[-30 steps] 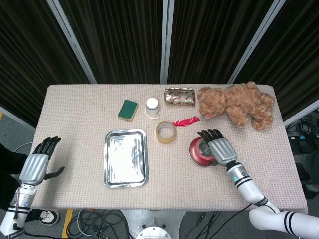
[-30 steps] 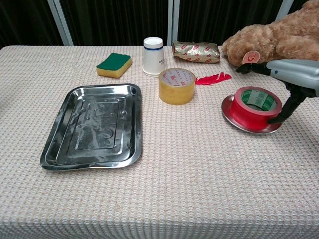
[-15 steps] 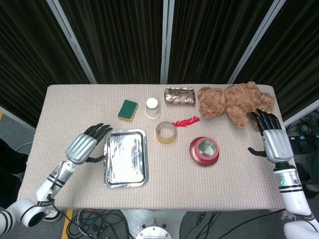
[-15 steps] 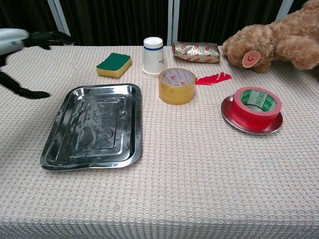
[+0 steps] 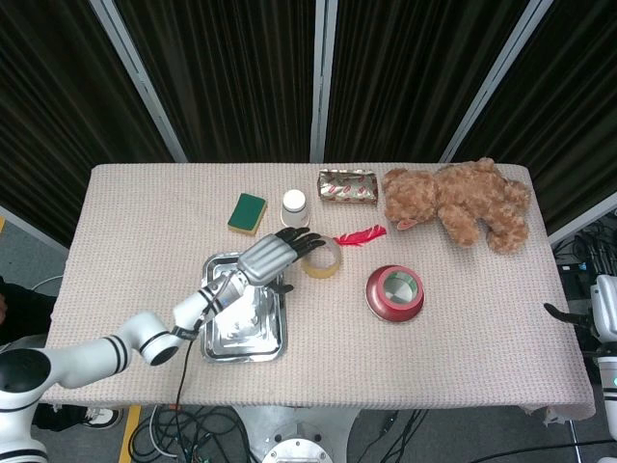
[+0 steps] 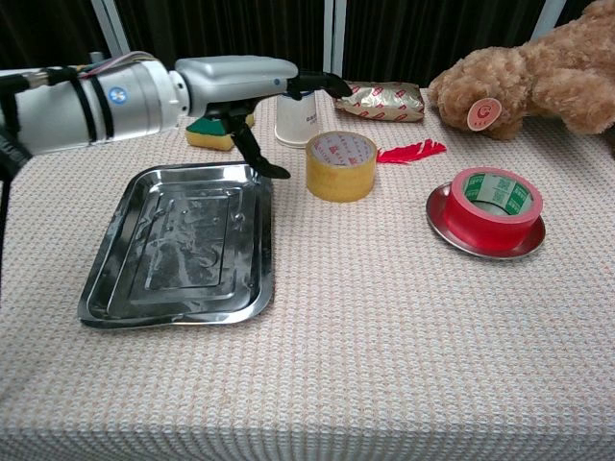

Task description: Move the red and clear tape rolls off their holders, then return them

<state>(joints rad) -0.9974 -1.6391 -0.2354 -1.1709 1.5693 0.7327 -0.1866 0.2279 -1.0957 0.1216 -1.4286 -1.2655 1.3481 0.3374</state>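
Beside left hand [image 5: 270,256]: clear tape roll [image 5: 321,257], just past the fingertips, upright on the tablecloth, off any holder; in chest view no contact visible between fingertips and roll.
Left hand state: fingers spread and extended toward the roll, thumb dropped below, nothing held; posture reads as a reach, sized to straddle the roll's rim.
Under left forearm: steel tray [image 5: 221,342], bare and shiny; likely the holder meant for the clear roll, hence the arm crossing over it.
Beyond the roll, away from left hand: red tape roll [image 6: 496,205], seated flat on a round metal dish [image 6: 447,233]; judged already back on its holder.
Right hand [image 5: 603,309]: only partly visible at the frame edge in head view, well apart from everything on the table; whether spread or curled, cannot tell.
Behind left hand: white paper cup [image 6: 294,110] and green sponge [image 5: 248,212], both near the knuckles; risk of a brush on lifting.
Right beside the clear roll: red feather-like scrap [image 6: 411,151]. Farther off: foil snack packet [image 6: 379,100], teddy bear [image 5: 457,201]; clear of the reach.
Next need, as judged: close around the clear roll, then carry it back over the tray.
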